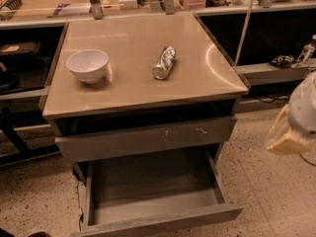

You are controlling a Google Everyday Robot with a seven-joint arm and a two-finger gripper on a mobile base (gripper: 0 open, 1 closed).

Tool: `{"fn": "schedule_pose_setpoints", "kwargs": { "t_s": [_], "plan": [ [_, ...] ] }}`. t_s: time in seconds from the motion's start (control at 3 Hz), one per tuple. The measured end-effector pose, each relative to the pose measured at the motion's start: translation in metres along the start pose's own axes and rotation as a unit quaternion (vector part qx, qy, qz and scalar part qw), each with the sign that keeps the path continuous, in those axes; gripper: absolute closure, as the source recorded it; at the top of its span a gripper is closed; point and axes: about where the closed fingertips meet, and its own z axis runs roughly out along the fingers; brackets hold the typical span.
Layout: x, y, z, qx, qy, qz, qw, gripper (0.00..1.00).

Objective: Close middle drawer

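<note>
The middle drawer (153, 194) is pulled far out at the bottom of the grey cabinet. It is wide and shallow, its inside is bare, and its plain front (163, 221) faces me. Above it a grey drawer front with pale scratch marks (148, 137) stands slightly out from the cabinet. My gripper (295, 120) shows as a white and tan shape at the right edge, to the right of the cabinet and apart from the drawers, about level with the scratched front.
On the cabinet top (133, 90) stand a white bowl (87, 65) and a crushed silver can (164, 63) lying on its side. Dark shelving (269, 68) runs behind on both sides. Speckled floor (266, 191) lies to the right of the drawer.
</note>
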Motion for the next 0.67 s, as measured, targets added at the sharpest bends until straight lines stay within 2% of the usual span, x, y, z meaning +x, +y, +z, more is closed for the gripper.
{"fn": "schedule_pose_setpoints", "kwargs": {
  "t_s": [0.33,0.67],
  "plan": [
    [0.031,0.033,0.064,-0.046,0.01,0.031,0.9984,1.0],
    [0.055,0.063,0.13,-0.085,0.019,0.054,0.9947,1.0]
  ]
}}
